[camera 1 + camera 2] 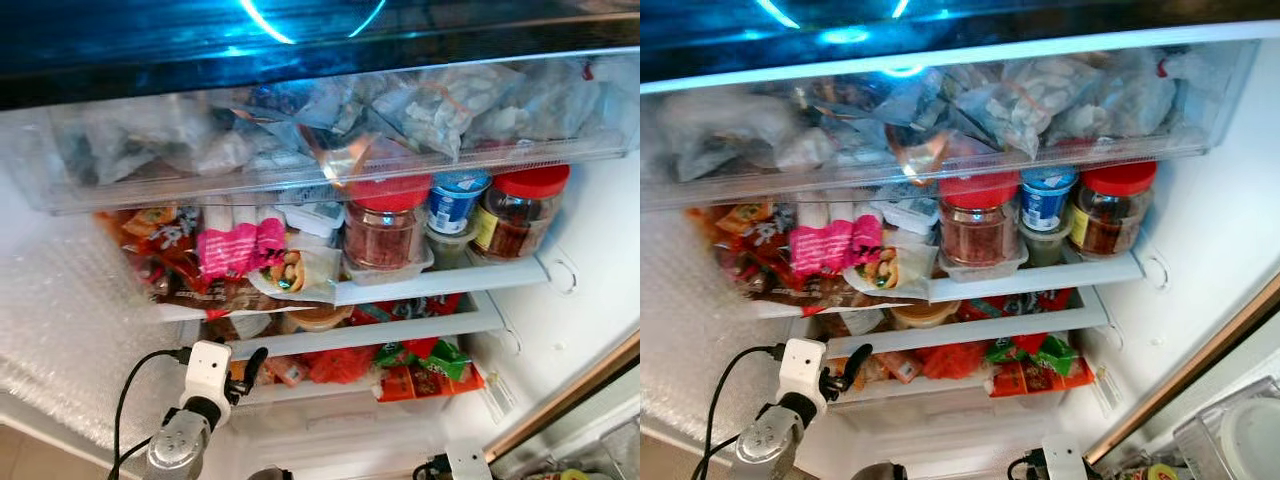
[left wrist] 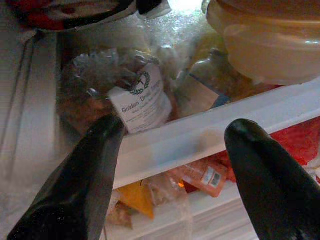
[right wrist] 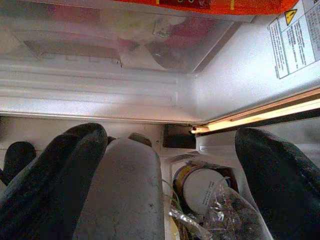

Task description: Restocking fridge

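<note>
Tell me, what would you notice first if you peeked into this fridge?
Probably the two red-lidded jars on the upper shelf, with a blue-topped tub between them, just under a clear drawer stuffed with bags. Next, the bright pink packet further left on that shelf. Lower left, the left gripper reaches toward a shelf, fingers open.

Cold blue glare streaks the top edge of the fridge [image 1: 590,300]. The shelves are bright and fairly sharp. Both wrist views are dimmer and softly blurred up close.
</note>
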`<state>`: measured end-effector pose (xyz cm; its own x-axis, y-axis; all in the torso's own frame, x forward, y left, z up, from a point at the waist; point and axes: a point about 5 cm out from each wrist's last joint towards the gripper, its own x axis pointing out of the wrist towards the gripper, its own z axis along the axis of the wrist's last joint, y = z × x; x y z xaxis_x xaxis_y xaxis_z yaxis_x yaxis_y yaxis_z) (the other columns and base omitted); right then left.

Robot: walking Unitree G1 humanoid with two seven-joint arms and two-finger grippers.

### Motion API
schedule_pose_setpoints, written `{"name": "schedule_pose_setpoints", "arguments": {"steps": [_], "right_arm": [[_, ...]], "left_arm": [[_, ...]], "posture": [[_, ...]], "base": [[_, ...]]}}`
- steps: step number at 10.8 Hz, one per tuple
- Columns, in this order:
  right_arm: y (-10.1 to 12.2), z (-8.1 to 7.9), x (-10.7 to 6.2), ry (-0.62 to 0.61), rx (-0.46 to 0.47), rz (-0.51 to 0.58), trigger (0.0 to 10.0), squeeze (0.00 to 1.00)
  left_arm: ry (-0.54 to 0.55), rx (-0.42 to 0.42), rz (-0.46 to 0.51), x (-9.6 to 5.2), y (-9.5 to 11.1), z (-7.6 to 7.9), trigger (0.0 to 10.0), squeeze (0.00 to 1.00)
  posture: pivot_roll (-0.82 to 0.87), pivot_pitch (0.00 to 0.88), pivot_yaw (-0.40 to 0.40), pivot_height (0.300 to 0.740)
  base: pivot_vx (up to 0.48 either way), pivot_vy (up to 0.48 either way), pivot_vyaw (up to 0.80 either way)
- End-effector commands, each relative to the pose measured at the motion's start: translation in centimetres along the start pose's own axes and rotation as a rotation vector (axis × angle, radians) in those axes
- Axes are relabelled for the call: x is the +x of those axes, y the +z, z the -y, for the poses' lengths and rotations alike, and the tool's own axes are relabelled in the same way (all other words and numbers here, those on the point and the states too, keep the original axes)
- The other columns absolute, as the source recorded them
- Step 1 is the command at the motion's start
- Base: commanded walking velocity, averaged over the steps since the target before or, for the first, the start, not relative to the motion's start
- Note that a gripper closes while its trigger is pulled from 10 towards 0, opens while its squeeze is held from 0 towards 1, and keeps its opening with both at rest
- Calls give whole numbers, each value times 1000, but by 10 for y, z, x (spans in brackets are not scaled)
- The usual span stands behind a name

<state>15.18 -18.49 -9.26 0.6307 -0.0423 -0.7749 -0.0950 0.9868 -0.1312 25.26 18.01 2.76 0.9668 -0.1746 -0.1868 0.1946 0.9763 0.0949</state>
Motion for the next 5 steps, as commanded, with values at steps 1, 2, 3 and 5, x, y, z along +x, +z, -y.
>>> {"name": "schedule_pose_setpoints", "arguments": {"steps": [1,2,3,5], "right_arm": [[-36,-11,-11,18,40,-141,10000,0],[-36,-11,-11,16,42,-141,10000,0],[-36,-11,-11,14,41,-142,10000,0],[-37,-11,-12,8,33,-143,10000,0]], "left_arm": [[7,-4,-29,-5,-9,-3,10000,0],[2,-3,-32,-5,-10,-3,10000,0],[5,-7,-36,-6,-11,-3,10000,0],[-3,-6,-50,-7,-15,0,10000,0]], "posture": [[-76,14,78,651],[-76,14,78,651],[-73,16,77,651],[-72,20,77,651]], "base": [[-300,0,0],[-300,0,0],[-315,0,0],[-319,0,0]]}}
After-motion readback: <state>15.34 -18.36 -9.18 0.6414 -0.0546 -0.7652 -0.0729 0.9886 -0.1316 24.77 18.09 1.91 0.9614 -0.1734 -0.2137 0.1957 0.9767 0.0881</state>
